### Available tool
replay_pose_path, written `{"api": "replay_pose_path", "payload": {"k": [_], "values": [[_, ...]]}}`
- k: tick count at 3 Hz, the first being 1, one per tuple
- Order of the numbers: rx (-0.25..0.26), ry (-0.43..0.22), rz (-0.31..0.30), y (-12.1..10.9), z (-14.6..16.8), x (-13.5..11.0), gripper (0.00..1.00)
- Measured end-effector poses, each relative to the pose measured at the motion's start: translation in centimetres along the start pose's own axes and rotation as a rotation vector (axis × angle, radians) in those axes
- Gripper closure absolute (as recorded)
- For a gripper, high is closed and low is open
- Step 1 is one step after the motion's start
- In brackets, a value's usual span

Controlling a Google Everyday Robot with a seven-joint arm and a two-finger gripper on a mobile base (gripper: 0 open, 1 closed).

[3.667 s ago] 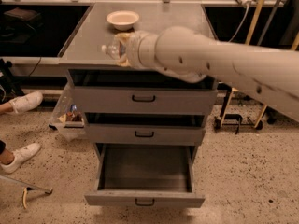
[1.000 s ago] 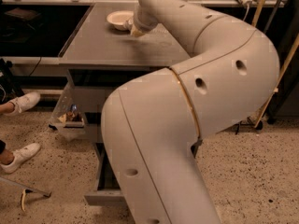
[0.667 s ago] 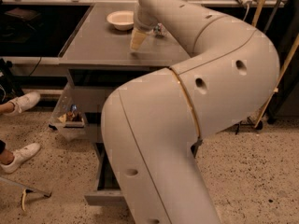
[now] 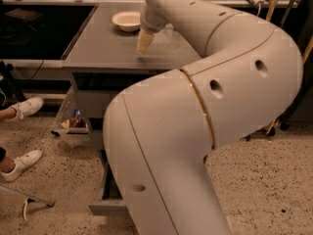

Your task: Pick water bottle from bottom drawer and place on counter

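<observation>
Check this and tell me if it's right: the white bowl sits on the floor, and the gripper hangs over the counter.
Not quite. The bowl is not on the floor; it sits on the counter, toward its far end, as the camera view shows. The rest holds: the gripper hangs over the counter, close to the bowl.

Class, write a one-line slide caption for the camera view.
Gripper above the counter near the bowl, arm filling the frame.

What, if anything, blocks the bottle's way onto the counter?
Nothing visible does. The gripper hangs low over bare counter, near the bowl. The bottle itself cannot be made out; the arm hides the counter's right side.
</observation>
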State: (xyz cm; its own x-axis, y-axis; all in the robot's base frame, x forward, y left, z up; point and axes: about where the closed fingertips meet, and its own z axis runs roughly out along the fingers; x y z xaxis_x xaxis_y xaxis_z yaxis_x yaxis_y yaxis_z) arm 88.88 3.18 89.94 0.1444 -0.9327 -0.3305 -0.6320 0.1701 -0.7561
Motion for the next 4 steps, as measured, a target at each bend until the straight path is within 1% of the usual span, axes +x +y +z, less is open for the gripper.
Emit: {"api": "replay_pose_path", "payload": {"k": [1,2,3,4], "values": [[0.027,0.017,-0.037,-0.4,-3.7,-2.3,0.00],[0.093,0.053,-0.027,-1.4,-9.0,-2.6,0.00],[0.138,0.098,0.075,-0.8,-13.3,1.2,0.00],[0.165,0.123,0.204,1.9,-15.1,7.2,0.00]]}}
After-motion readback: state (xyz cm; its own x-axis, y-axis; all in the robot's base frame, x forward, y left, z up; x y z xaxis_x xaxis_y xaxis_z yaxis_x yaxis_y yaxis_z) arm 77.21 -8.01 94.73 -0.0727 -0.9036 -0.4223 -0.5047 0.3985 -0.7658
